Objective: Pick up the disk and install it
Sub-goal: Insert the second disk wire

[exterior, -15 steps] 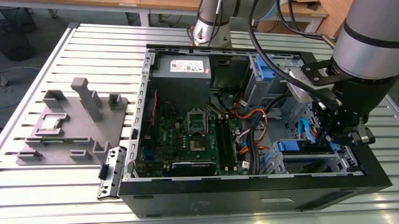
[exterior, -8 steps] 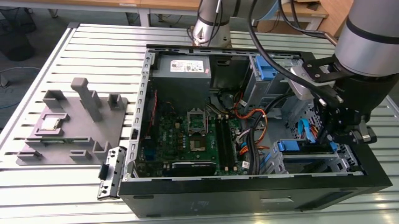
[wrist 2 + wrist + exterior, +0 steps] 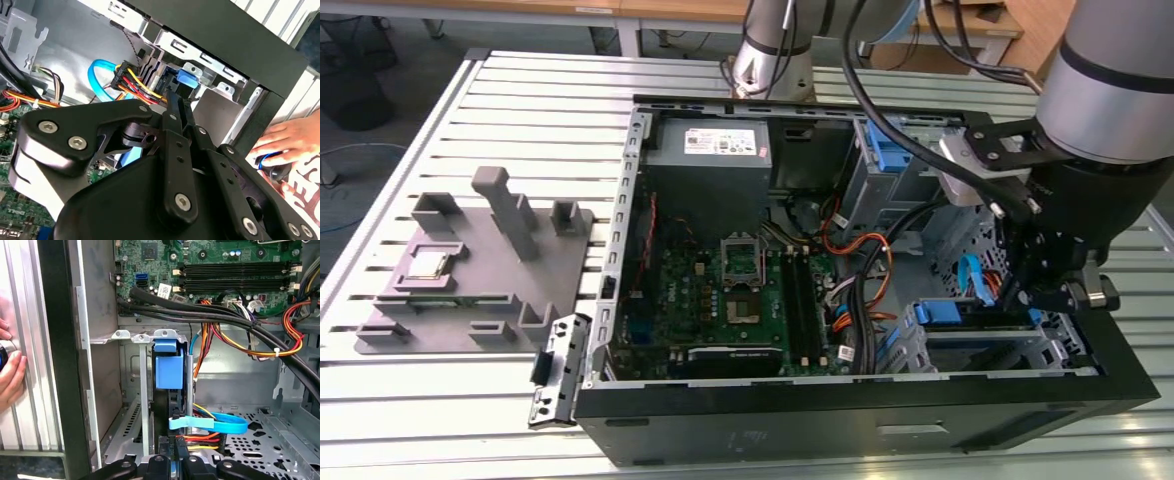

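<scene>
Installation looks nearly done, I'd judge: the silver metal disk in its blue plastic carrier frame (image 3: 168, 371) already stands edge-on in the metal drive cage (image 3: 145, 390) at the near right corner of the open black computer case (image 3: 854, 420), on the exterior view's right. The black gripper (image 3: 167, 460) sits directly over it, its fingers drawn close together at the carrier's end; whether they grip it I cannot tell. Blue and coloured cables run beside the bay. A person's hand (image 3: 287, 147) rests on the slatted worktop (image 3: 520, 90) outside the case.
</scene>
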{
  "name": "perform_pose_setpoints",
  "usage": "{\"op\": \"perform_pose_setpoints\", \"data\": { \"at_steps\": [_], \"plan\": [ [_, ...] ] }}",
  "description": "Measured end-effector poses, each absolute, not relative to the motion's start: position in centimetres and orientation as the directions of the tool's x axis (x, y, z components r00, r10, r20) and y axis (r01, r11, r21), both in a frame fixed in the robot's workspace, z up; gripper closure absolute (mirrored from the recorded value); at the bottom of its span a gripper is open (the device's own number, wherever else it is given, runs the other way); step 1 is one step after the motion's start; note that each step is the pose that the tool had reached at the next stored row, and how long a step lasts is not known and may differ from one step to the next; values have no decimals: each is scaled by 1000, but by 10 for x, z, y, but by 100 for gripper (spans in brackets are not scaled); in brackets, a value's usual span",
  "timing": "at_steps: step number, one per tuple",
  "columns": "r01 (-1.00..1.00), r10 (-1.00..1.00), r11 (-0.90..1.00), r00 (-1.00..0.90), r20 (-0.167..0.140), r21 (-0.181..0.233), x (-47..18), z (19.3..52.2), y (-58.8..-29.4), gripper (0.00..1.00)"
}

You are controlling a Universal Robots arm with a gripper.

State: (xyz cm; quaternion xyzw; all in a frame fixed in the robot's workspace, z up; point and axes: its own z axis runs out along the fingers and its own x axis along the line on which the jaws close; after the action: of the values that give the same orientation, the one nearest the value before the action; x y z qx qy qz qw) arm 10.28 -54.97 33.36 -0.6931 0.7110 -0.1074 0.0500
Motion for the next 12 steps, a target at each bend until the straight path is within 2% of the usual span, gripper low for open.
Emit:
{"op": "perform_pose_setpoints", "data": {
  "at_steps": [12],
  "plan": [
    [-975,-996,17,-35,76,-222,107,333,-548,84]
  ]
}}
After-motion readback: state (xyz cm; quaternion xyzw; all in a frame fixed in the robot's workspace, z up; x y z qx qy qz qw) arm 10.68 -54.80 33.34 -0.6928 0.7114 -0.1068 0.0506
